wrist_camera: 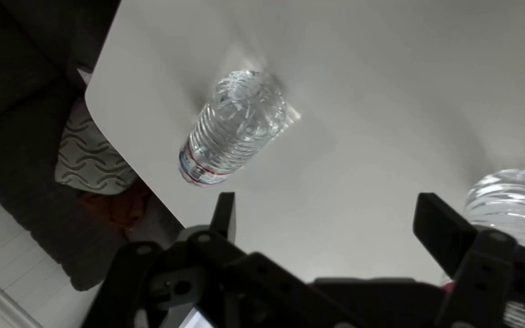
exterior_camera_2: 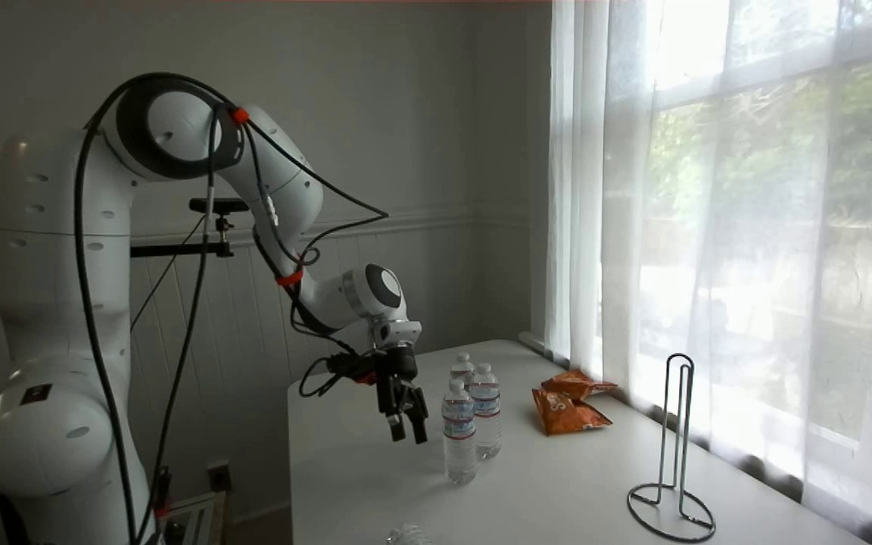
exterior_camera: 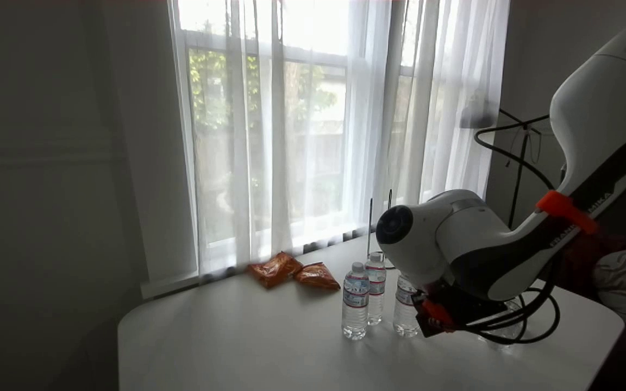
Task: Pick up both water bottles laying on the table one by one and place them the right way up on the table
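Both exterior views face the table (exterior_camera: 286, 347) from different sides

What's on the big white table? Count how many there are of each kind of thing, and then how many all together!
Water bottles: 4
Orange packets: 2
Wire stand: 1
Total on the table: 7
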Motion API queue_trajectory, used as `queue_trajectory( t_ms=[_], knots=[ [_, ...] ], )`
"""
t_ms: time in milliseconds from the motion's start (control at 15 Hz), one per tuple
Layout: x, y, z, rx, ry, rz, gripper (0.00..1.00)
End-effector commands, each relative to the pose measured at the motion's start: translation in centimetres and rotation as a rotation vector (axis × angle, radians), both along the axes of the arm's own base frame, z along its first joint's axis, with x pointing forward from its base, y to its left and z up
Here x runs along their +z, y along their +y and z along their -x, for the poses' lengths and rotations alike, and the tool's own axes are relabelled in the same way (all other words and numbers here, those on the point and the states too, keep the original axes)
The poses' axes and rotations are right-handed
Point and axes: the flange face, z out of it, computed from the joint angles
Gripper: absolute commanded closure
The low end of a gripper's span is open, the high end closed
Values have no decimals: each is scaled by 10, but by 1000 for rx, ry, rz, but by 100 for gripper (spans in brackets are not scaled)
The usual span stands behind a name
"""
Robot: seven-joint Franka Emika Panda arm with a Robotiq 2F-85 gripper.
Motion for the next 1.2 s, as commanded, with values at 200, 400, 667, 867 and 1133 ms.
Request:
queue_trajectory(
  t_ms=[200, 400, 667, 867, 1133],
  knots=[
    [18, -75, 32, -40, 19, -13, 0],
    [20, -104, 43, -40, -18, 11, 0],
    [15, -102, 35, -67, 6, 19, 0],
    [16, -102, 37, -65, 4, 19, 0],
    [14, -119, 37, -123, 31, -43, 0]
  ],
)
